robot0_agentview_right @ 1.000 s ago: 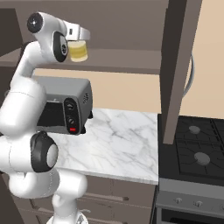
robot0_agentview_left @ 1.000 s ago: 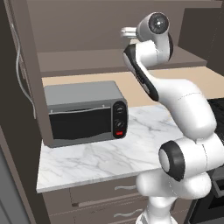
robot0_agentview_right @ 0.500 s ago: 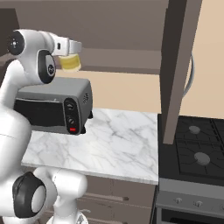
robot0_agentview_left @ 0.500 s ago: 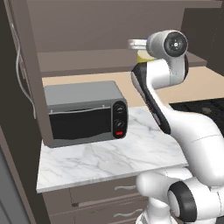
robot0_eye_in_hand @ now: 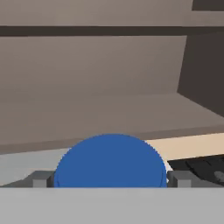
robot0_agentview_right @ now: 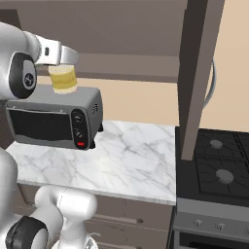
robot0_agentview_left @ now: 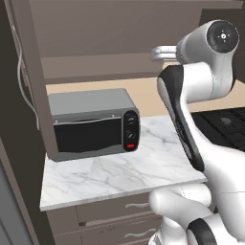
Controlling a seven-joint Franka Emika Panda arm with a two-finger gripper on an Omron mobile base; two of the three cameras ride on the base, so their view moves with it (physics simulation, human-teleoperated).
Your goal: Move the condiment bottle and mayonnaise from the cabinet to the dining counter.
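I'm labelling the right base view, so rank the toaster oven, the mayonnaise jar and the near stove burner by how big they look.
1. toaster oven, clearly largest.
2. mayonnaise jar.
3. near stove burner, smallest, though foreshortening makes its rank against the jar uncertain.

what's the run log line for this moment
phase: carrying | gripper: closed on mayonnaise | position: above counter, to the right of toaster oven, in front of cabinet shelf | condiment bottle: not seen
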